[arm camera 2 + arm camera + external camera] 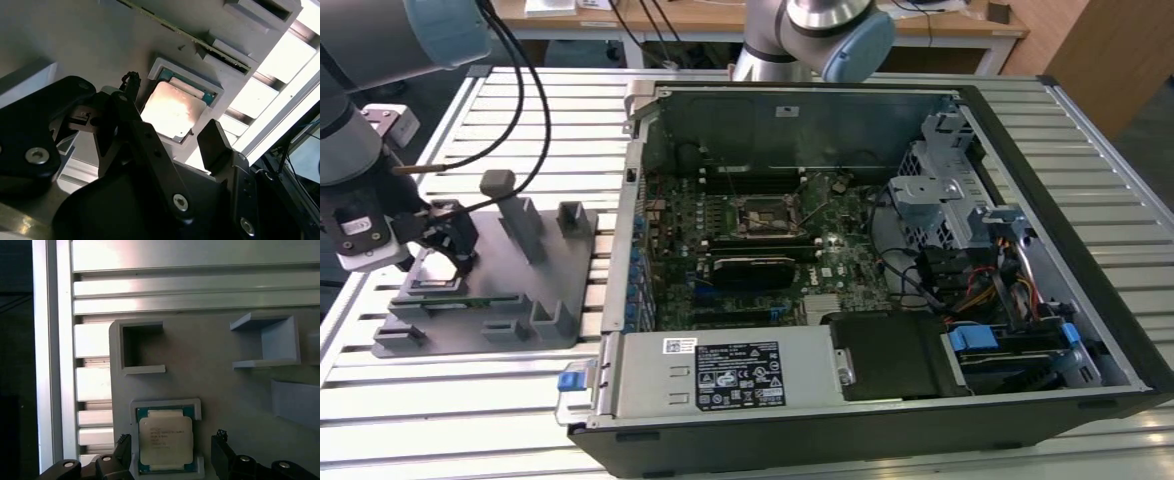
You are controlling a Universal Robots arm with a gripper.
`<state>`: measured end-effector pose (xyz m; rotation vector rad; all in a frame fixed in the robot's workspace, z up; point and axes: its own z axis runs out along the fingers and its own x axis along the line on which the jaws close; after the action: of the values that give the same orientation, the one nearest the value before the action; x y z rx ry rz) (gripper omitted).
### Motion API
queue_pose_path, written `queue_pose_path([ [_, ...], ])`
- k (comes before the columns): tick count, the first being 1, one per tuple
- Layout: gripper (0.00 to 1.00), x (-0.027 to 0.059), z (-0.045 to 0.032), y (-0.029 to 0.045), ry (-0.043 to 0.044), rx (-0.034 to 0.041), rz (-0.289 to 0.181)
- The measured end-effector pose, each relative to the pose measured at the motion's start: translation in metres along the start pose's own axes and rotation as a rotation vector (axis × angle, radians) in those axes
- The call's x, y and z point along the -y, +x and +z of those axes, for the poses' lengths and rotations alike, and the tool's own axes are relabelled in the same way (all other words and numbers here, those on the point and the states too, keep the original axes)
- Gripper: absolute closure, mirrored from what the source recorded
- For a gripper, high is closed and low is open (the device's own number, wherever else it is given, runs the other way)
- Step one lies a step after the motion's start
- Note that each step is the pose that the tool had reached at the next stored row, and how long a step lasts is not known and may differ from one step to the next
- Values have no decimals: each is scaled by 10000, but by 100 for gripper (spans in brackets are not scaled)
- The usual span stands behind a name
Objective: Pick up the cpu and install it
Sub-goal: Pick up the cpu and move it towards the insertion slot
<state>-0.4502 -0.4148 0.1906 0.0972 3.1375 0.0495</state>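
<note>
The cpu [166, 439] is lying flat in a shallow square pocket of the grey plastic tray [215, 375], which is sitting on the slatted metal table [454, 400] at the exterior view's left of the open computer case [854, 445]. The gripper [172, 447] is hovering just above the chip with its two black fingers spread, one standing off each opposite edge and neither appearing to touch. The chip is looking light, thin and rigid, its smooth silvery lid likely slippery and its green board rim fragile, so the straight side edges are offering the safest hold.
</note>
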Motion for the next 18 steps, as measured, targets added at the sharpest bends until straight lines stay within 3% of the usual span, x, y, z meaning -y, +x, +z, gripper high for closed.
queue_pose_path([
  [14,27,-14,97,14,1,-3,1],
  [18,35,-31,100,22,-1,0,1],
])
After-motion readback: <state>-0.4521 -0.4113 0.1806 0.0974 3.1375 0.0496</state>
